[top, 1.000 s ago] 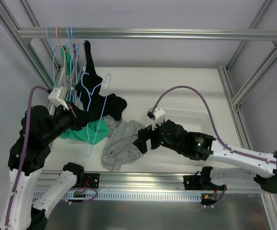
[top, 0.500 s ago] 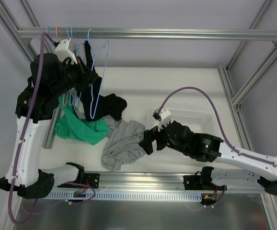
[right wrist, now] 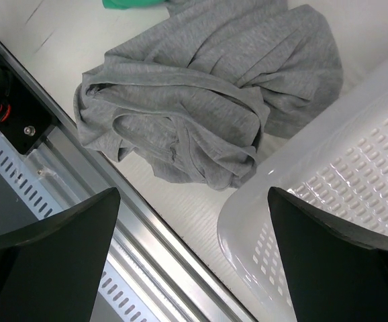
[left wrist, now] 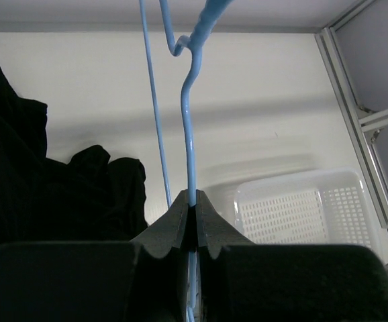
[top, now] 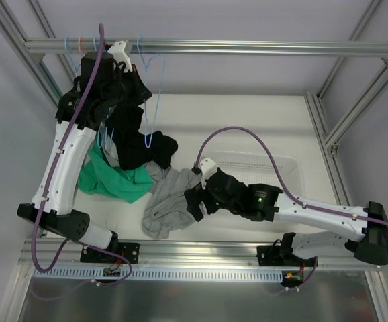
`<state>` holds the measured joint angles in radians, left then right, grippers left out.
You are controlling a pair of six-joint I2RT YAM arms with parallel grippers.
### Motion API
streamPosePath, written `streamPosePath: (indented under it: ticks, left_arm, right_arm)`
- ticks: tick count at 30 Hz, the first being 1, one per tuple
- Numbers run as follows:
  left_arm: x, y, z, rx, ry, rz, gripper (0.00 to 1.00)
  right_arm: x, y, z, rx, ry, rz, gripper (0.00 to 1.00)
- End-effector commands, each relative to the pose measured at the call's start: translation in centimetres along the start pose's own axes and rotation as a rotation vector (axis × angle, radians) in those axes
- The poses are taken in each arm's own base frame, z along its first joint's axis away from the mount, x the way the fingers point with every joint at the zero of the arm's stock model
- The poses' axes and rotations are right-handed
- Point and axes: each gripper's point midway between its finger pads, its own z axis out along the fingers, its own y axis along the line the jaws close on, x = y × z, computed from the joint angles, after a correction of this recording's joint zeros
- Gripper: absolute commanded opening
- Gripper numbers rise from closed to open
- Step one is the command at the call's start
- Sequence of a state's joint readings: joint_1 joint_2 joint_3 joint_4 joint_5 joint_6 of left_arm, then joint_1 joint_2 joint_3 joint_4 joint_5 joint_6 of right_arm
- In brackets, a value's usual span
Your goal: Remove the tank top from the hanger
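The light grey tank top (top: 169, 201) lies crumpled on the table, off the hanger; the right wrist view shows it too (right wrist: 207, 100). The light-blue wire hanger (top: 155, 100) is bare and held up with its hook at the top rail. My left gripper (top: 142, 86) is shut on the hanger's wire (left wrist: 188, 134), with the jaws pinching it (left wrist: 192, 204). My right gripper (top: 194, 198) is open and empty, low over the tank top's right edge. Its fingers (right wrist: 46, 258) stand wide apart, with table and basket rim between them.
A black garment (top: 143, 144) and a green garment (top: 110, 178) lie left of the tank top. More hangers, one of them pink (top: 80, 45), hang on the rail (top: 248, 47). A white perforated basket (top: 268, 168) stands right of the tank top, close under my right gripper (right wrist: 335, 194).
My left arm has lifted the blue hanger from above the clothes up to the rail. My right gripper has come down a little over the tank top's edge.
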<state>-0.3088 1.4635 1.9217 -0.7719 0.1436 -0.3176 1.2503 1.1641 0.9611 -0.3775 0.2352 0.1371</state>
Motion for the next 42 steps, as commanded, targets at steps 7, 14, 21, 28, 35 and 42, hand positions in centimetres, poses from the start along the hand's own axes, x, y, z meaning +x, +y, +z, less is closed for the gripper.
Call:
streamPosePath:
  ticks: [7, 14, 21, 28, 35, 42]
  left_arm:
    - [-0.6, 0.1, 1.6, -0.018, -0.005, 0.006, 0.00]
    - [1.1, 0.3, 0.5, -0.026, 0.013, -0.003, 0.28]
    - [2.4, -0.2, -4.2, -0.001, -0.030, -0.007, 0.73]
    - [5.2, -0.5, -12.1, 0.059, -0.136, -0.011, 0.99]
    - [11.1, -0.4, -20.5, 0.173, -0.288, 0.007, 0.99]
    - [14.5, 1.6, -23.6, 0.150, -0.389, 0.029, 0.99]
  right_arm:
    - [-1.8, 3.4, 3.0, -0.106, -0.015, -0.016, 0.99]
    - [-0.4, 3.1, 5.9, -0.054, 0.045, -0.076, 0.99]
    - [1.5, 3.2, 8.4, -0.028, 0.129, -0.149, 0.99]
    - [2.1, 2.7, 11.4, 0.028, 0.161, -0.264, 0.99]
    - [3.2, 2.8, 14.4, 0.049, 0.212, -0.324, 1.00]
    - [8.6, 1.7, 15.6, 0.088, 0.358, -0.288, 0.96]
